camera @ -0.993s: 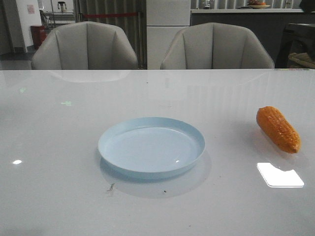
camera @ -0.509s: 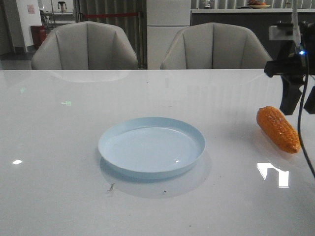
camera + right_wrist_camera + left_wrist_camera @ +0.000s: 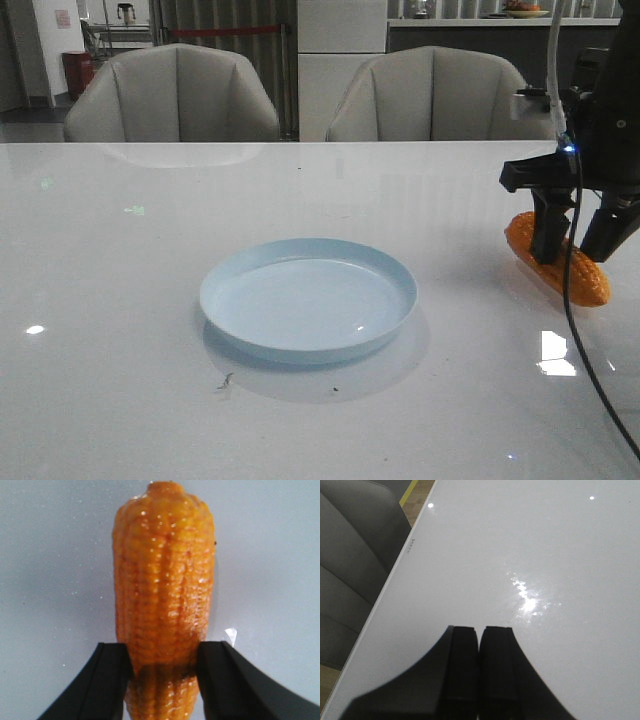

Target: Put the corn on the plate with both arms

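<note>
While left fingers [image 3: 479,672] sit pressed together, right fingers [image 3: 112,680] straddle the corn [image 3: 164,595], spread wide.

The light was dim and cool, leaving the white counter [image 3: 120,300] a flat grey. Overhead lamps threw small hard glare spots onto it: one bright patch just in front of the corn [image 3: 556,258], a faint one well to the left of the plate [image 3: 308,298]. The plate cast a soft, wide shadow toward the camera and carried a tiny highlight inside its rim. Behind the counter the chairs [image 3: 172,95] showed slightly soft and grainy. In the left wrist view a sparkling reflection lay on the counter beyond the gripper [image 3: 479,672], which read as a featureless black mass. In the right wrist view the corn's kernels glinted sharply, its end nearest the gripper [image 3: 161,672] in shadow.
</note>
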You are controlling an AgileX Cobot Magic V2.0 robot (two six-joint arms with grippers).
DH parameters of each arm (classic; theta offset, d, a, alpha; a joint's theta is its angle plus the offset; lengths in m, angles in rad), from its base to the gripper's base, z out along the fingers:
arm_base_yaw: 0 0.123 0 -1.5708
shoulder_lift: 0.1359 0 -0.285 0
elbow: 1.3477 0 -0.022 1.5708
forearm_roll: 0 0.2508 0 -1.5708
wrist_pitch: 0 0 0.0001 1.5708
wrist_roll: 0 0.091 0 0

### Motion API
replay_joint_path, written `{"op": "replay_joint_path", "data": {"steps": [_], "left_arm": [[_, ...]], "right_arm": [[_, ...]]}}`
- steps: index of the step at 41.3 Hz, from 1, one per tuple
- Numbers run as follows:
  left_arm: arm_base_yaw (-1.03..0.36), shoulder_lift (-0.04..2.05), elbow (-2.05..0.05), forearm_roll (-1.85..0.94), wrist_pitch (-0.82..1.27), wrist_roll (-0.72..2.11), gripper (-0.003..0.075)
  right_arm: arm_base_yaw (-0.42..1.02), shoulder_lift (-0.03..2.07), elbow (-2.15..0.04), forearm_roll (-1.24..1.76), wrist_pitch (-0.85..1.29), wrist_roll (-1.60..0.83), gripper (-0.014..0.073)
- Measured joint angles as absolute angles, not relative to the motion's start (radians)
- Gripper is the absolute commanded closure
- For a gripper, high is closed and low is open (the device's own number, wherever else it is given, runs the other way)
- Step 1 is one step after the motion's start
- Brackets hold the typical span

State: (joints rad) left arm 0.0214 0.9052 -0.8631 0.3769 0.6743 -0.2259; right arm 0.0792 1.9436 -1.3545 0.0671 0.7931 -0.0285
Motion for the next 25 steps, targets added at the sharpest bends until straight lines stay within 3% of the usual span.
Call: {"op": "replay_joint_path", "data": {"steps": [25], "left_arm": [[0.021,0.905,-0.862,0.360,0.674,-0.226,0.0631]], "right_arm": [[0.079,1.985,-1.371,0.072,0.788,-0.029,0.0186]]}}
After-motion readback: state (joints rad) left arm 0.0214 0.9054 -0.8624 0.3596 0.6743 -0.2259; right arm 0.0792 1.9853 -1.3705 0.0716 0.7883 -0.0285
